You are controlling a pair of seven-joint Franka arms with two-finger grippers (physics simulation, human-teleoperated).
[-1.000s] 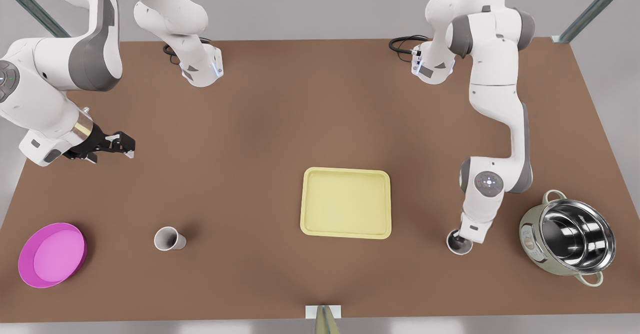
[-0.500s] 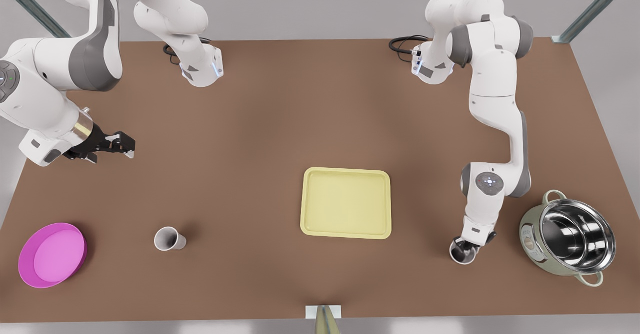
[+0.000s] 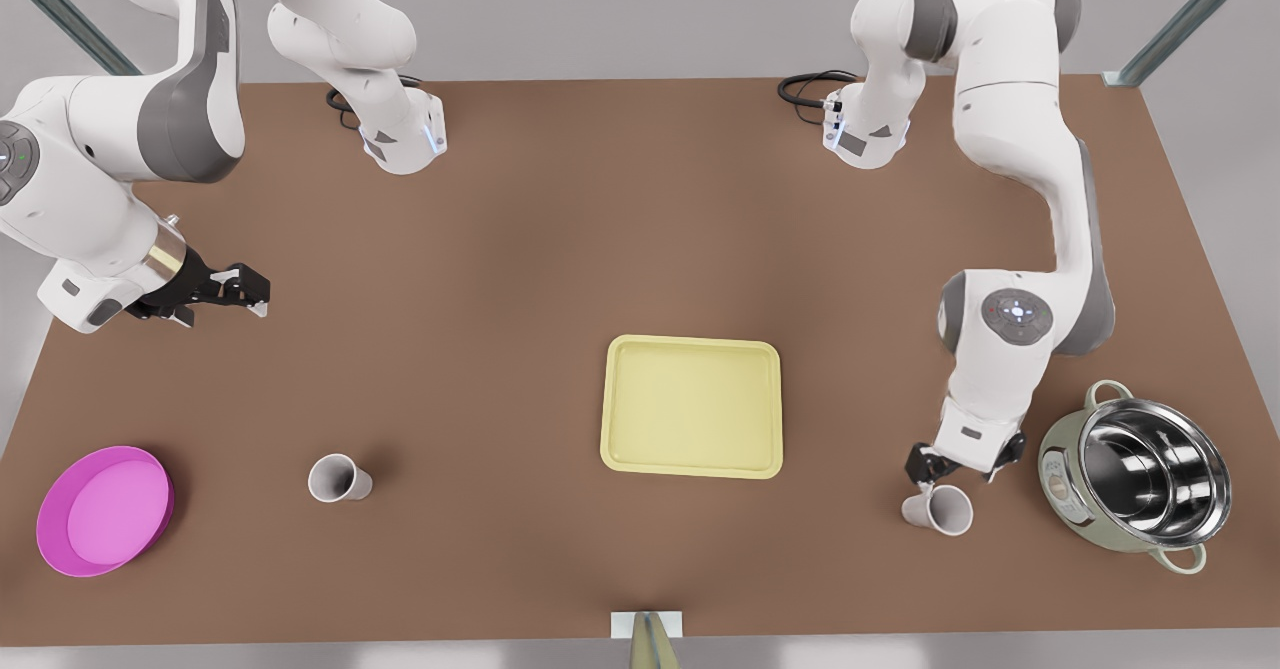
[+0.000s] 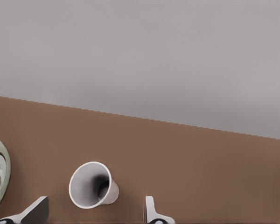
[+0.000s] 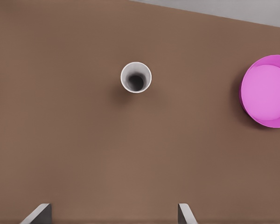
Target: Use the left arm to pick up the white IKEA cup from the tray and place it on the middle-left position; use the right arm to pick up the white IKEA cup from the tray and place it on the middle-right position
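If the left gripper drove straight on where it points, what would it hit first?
Probably the white cup, just ahead of the open left gripper beside the pot; depth is unclear.

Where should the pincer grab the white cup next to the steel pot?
Across its tapered wall just under the rim, coming from above: the cup stands upright, mouth up. The open left pincer hovers above it; the right pincer waits.

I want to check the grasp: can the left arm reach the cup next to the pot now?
Probably yes: the left gripper hangs open just over the cup, and the pot stands apart, leaving the way free.
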